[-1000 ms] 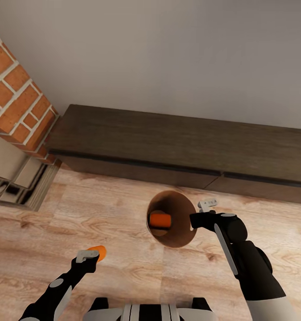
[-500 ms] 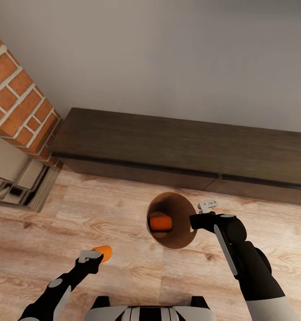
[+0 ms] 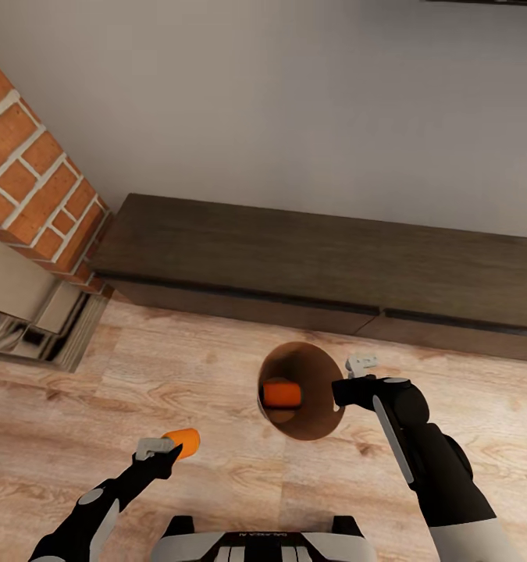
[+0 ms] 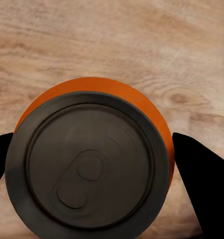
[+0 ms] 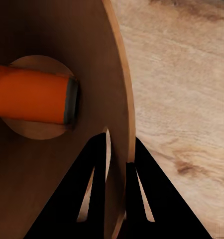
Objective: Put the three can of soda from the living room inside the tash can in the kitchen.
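Holding orange can (image 4: 87,159) in left gripper (image 3: 158,451), "GALAXEA" on robot trunk (image 3: 267,538)

Two orange soda cans are in view: one can (image 3: 282,393) lying on its side inside the bin, and a second can (image 3: 184,442) held at the left end effector (image 3: 163,448). There is one round brown trash can (image 3: 314,422), one long dark low cabinet (image 3: 310,269) and one red brick chimney (image 3: 29,187). Two end effectors show, the left and the right end effector (image 3: 355,373), one on each arm.
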Controlling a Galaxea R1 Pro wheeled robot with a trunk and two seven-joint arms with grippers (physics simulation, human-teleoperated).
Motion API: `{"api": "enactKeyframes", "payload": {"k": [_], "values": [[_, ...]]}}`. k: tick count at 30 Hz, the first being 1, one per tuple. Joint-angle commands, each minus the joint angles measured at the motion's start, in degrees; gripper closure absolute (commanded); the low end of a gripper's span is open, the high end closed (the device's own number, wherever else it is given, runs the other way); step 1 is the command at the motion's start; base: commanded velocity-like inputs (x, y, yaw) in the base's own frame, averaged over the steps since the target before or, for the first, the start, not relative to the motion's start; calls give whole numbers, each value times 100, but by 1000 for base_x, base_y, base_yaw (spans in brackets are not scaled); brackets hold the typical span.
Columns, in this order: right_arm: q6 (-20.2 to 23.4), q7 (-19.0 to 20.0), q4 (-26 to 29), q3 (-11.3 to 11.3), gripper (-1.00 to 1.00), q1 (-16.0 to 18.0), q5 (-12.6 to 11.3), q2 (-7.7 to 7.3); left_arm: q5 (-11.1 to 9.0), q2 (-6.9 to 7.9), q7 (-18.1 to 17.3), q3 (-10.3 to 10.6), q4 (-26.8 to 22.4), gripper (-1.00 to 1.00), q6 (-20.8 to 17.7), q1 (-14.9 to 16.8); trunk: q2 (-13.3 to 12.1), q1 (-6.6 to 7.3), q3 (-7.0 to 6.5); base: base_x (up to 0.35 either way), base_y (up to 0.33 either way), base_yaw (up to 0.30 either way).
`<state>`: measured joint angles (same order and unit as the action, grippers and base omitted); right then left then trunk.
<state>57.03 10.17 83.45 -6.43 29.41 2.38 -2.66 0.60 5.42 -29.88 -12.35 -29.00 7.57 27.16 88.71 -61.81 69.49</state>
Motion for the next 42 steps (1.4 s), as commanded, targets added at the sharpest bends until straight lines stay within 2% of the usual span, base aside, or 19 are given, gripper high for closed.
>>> {"api": "enactKeyframes", "payload": {"k": [1, 11, 23, 38, 40, 42], "values": [[10, 76, -8, 3, 100, 3, -179, 4, 2, 2, -14, -1, 1, 100, 0, 0, -41, 23, -19, 0, 0, 0], [10, 67, -107, 1, 100, 3, -176, 8, 8, 11, -264, -22, 0, 100, -1, 0, -442, 243, -199, 0, 0, 0], [10, 66, -256, -7, 100, 4, -176, 11, 10, 11, -315, -116, 3, 100, -1, 0, -924, 506, -414, 0, 0, 0], [10, 64, -275, -8, 100, 5, -174, 11, 2, 28, -351, -129, -2, 100, 16, 0, -924, 506, -414, 0, 0, 0], [10, 63, -276, -8, 100, 4, -172, 11, 3, 28, -495, -130, -7, 100, 16, 0, -924, 506, -414, 0, 0, 0], [10, 58, -276, -8, 100, 4, -170, 9, 4, 41, -827, -149, -51, 100, 10, 0, -924, 506, -414, 0, 0, 0]]}}
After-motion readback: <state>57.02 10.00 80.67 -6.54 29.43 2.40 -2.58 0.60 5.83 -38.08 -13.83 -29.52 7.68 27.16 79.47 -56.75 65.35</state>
